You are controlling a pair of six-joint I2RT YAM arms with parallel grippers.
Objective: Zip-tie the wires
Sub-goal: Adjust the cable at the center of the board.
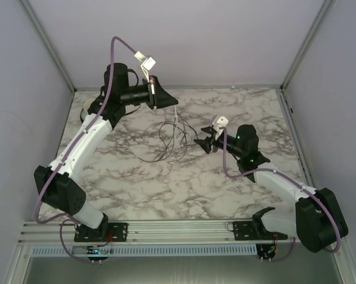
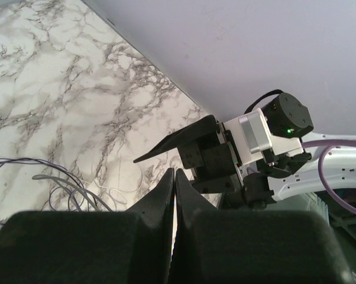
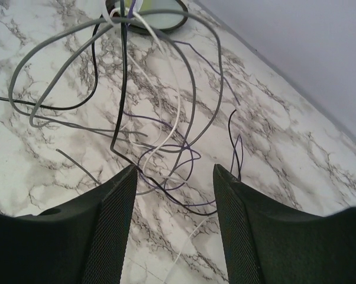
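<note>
The wires (image 1: pixel 168 139) hang in loose grey, black and purple loops above the marble table (image 1: pixel 225 183). They also show in the left wrist view (image 2: pixel 54 177) and in the right wrist view (image 3: pixel 166 118). My left gripper (image 1: pixel 175 102) hangs above them, its jaws (image 2: pixel 174 171) pressed shut with a pale sliver between them. A thin white strip (image 1: pixel 175 121) runs down from its tip into the wires. My right gripper (image 1: pixel 197 142) sits low at the right edge of the tangle. It is open (image 3: pixel 173 177), with a few strands hanging between its fingers.
A round pale disc (image 1: pixel 83 110) sits at the table's far left, behind the left arm, and shows past the wires (image 3: pixel 148 15) in the right wrist view. Walls and frame posts close in the table. A metal rail (image 1: pixel 178 228) runs along the near edge.
</note>
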